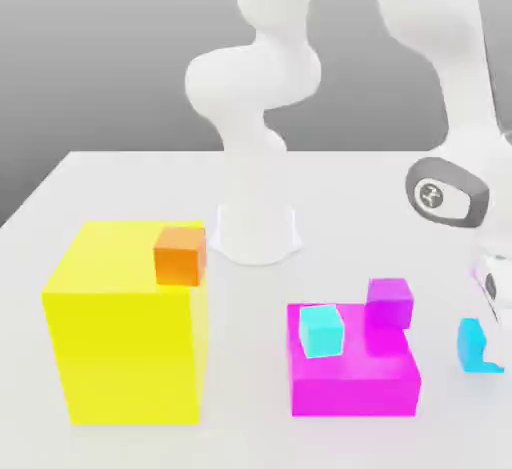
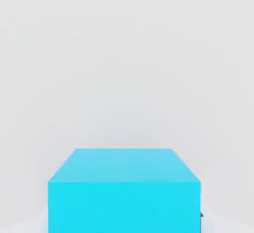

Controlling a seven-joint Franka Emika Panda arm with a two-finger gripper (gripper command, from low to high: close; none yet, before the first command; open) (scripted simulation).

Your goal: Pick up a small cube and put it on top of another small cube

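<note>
Grey backdrop rises behind the white tabletop (image 1: pixel 150 182), whose far edge we see running past the arm's base (image 1: pixel 258 237). Toward the exterior view's left we have the big yellow block (image 1: pixel 125 347), with an orange cube (image 1: pixel 178 259) at its top's right edge. Next comes the wide, flat magenta block (image 1: pixel 352 394); it carries one cyan cube (image 1: pixel 321 332) near its top's left edge and the small magenta cube (image 1: pixel 388 303) at its far right corner.

Farther over, toward the tabletop's right side, we find the other cyan cube (image 1: pixel 471 345) low at the surface, partly hidden by the gripper (image 1: pixel 491 347). We see it sitting between the fingers, which are closed in on its sides; we judge it gripped, perhaps not yet lifted. Being a cube, it gives us no long axis to follow. What matters for our coming move is that the magenta cube lies leftward of the fingers and higher, on its block, so we likely need to lift before carrying across.
</note>
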